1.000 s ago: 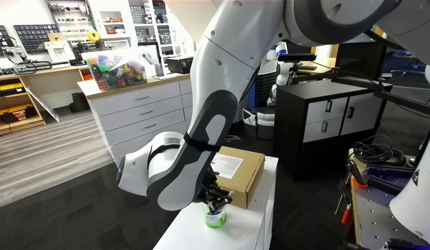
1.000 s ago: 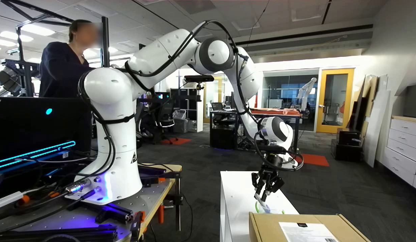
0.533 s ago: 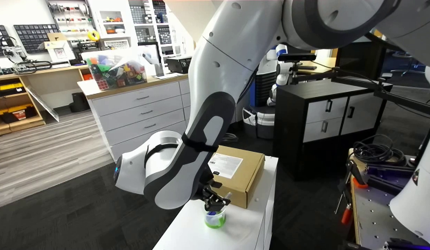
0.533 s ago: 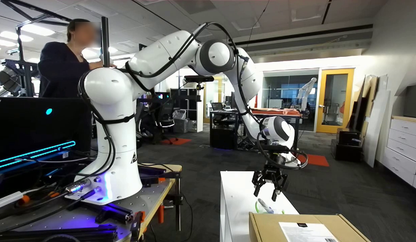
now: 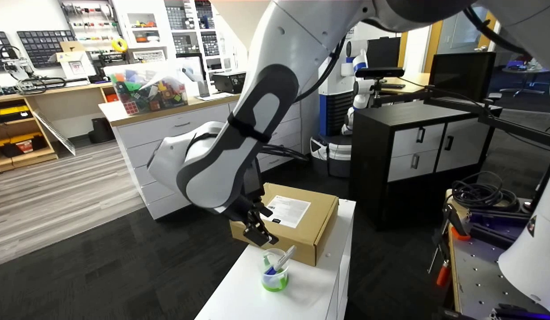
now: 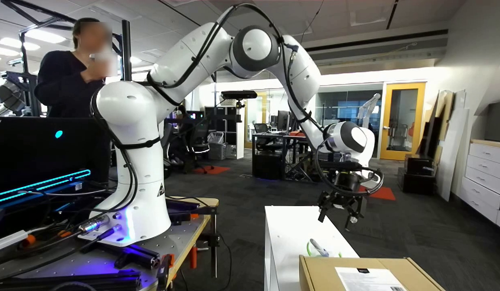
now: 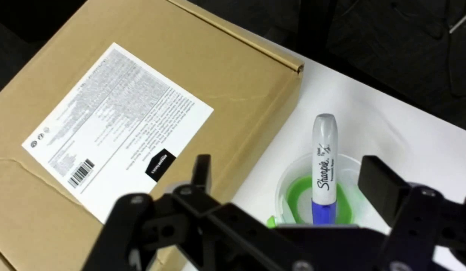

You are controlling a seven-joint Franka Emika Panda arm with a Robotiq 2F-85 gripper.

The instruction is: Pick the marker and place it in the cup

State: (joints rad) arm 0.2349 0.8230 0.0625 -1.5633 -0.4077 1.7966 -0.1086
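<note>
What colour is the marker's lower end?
Blue; the marker's lower end shows best in the wrist view.

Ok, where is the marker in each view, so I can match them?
In an exterior view: the marker is low, near centre, leaning in the cup, in front of the cardboard box.
In an exterior view: the marker is low, right of centre, just beyond the cardboard box.
Wrist view: the marker is right of centre, to the right of the cardboard box.
Shared landmark: the cardboard box, in all three.
</note>
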